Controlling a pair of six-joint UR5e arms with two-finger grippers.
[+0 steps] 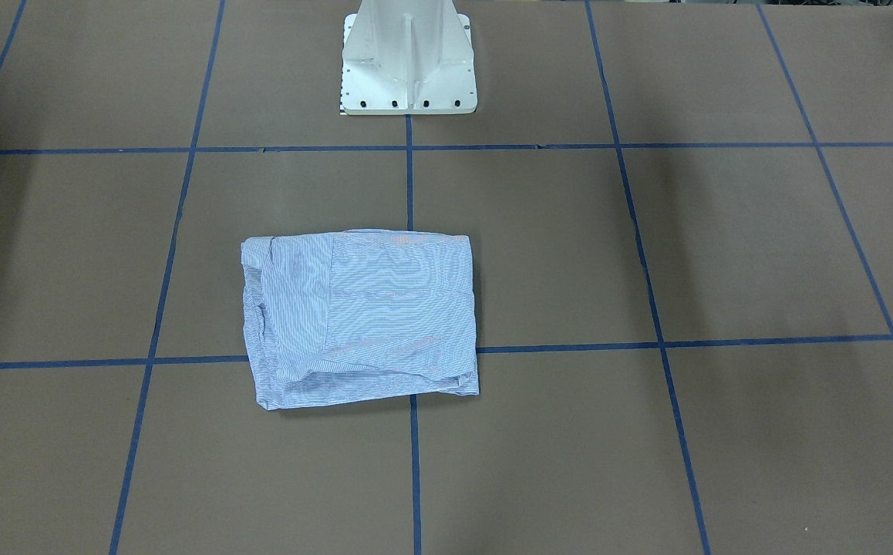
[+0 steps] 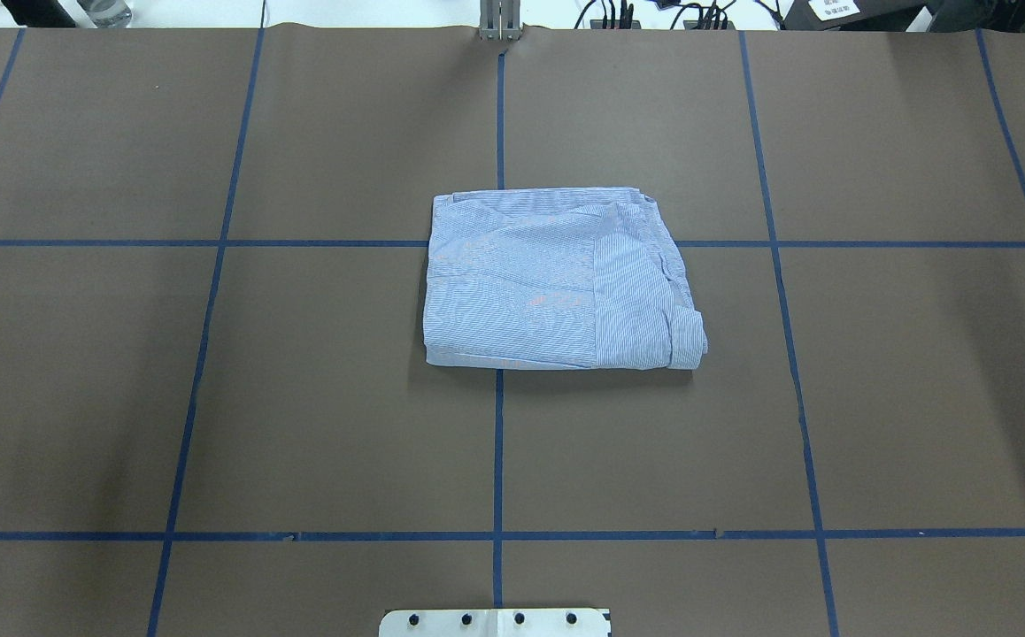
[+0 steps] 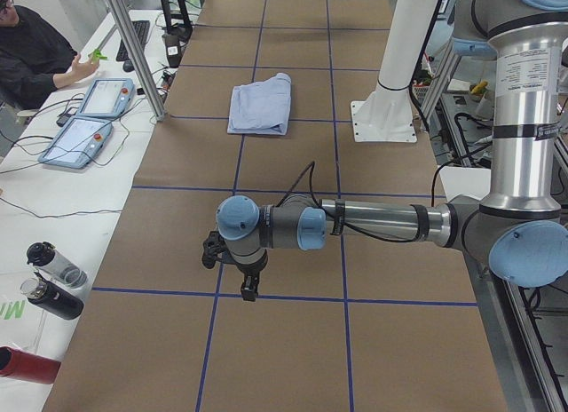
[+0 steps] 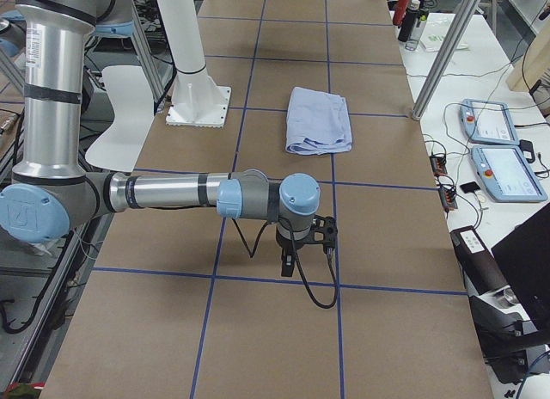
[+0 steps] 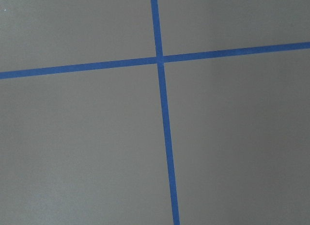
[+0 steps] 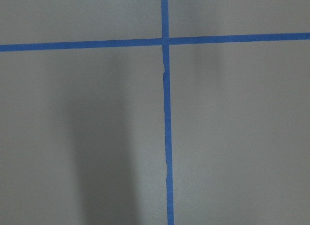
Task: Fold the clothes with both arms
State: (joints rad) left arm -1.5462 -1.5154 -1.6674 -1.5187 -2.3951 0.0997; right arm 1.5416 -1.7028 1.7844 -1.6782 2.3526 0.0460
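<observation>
The blue-and-white striped shirt (image 1: 362, 316) lies folded into a flat rectangle on the brown table, near the centre; it also shows in the overhead view (image 2: 557, 279) and both side views (image 3: 260, 104) (image 4: 319, 119). Neither arm touches it. My left gripper (image 3: 248, 288) hangs over the table's left end, far from the shirt, and shows only in the exterior left view, and it is open. My right gripper (image 4: 288, 266) hangs over the right end, seen only in the exterior right view, also open. Both wrist views show only brown paper and blue tape.
The white pedestal base (image 1: 408, 62) stands at the robot's side of the table. Blue tape lines (image 2: 498, 442) grid the brown paper. An operator (image 3: 35, 48), control pendants (image 3: 89, 119) and bottles (image 3: 49, 279) are on the side bench beyond a metal post (image 3: 133, 48).
</observation>
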